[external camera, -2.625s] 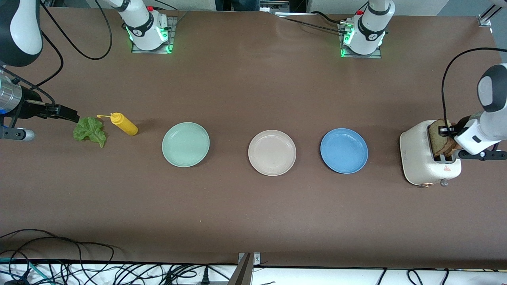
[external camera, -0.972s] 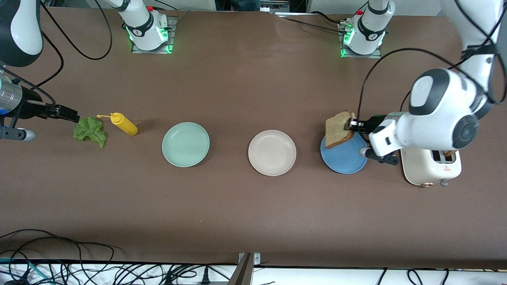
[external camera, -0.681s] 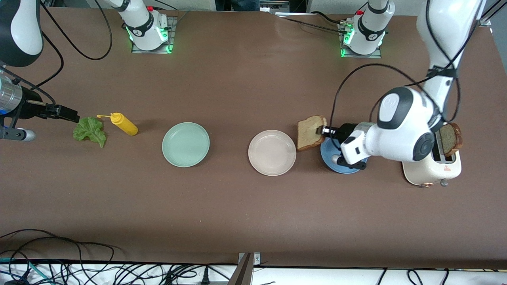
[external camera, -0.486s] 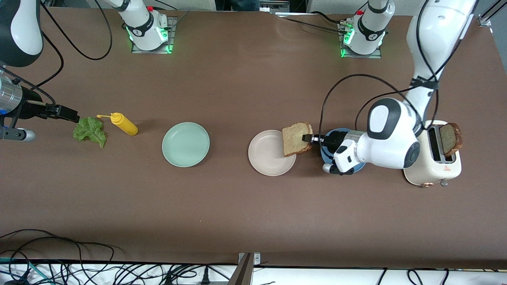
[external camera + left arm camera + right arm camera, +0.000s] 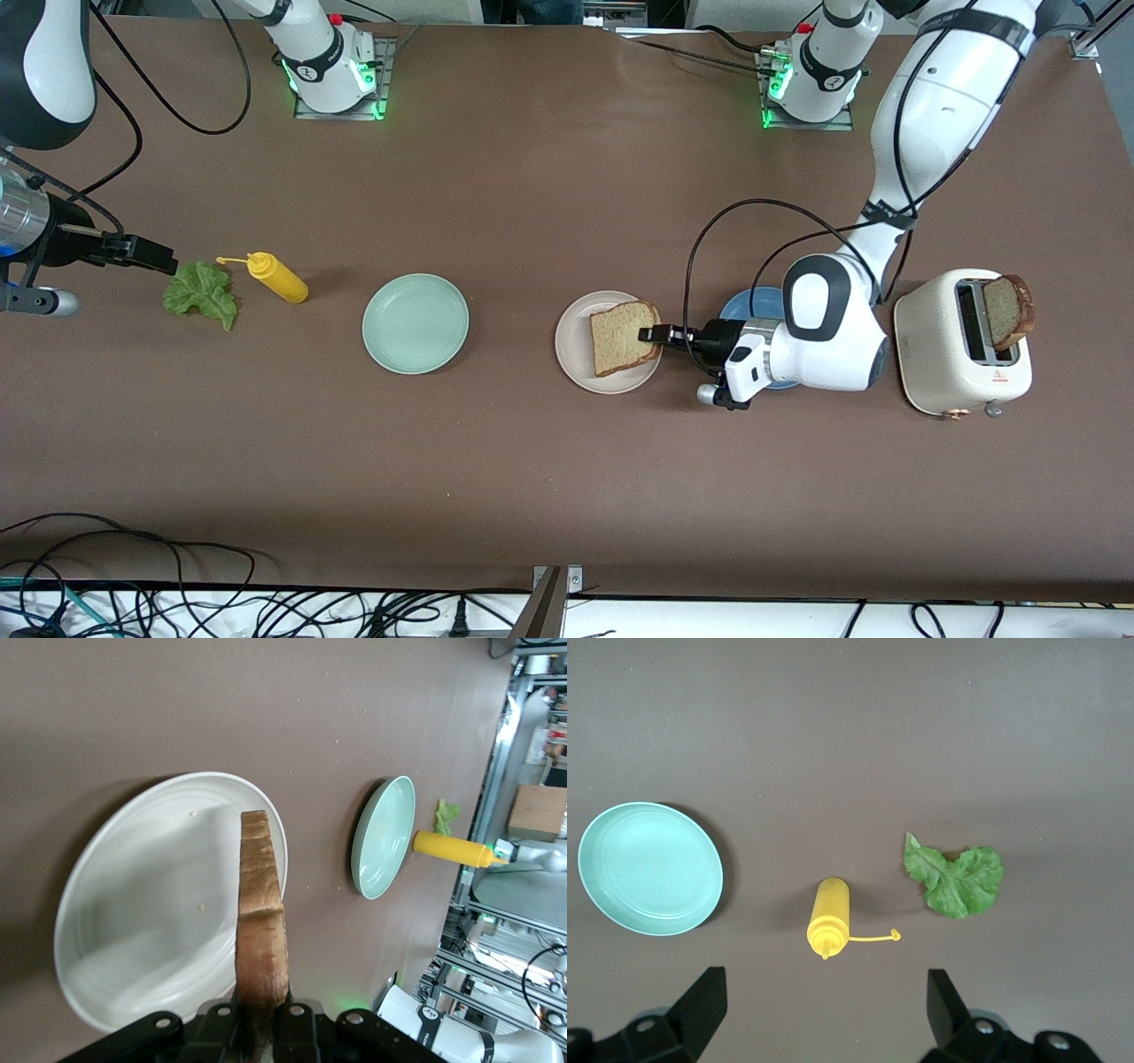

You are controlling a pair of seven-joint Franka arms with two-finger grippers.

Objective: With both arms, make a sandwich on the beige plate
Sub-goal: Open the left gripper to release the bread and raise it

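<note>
A slice of wholemeal bread (image 5: 624,338) is clamped by its crust edge between the closed fingers of the left gripper (image 5: 654,335), just right of centre in the front view, and is held over the beige plate (image 5: 576,361). In the left wrist view the slice (image 5: 261,921) is seen edge-on above the plate (image 5: 133,930); whether it touches the plate cannot be told. A 2nd slice (image 5: 1010,310) stands in the cream toaster (image 5: 948,363) at the right of the frame, next to the blue plate (image 5: 740,306), which is partly covered by the left arm. The right gripper (image 5: 155,257) waits at the left edge, its jaws spread wide with nothing in them, by the lettuce leaf (image 5: 202,292). The yellow squeeze bottle (image 5: 279,277) and mint-green plate (image 5: 415,322) lie between leaf and beige plate.
</note>
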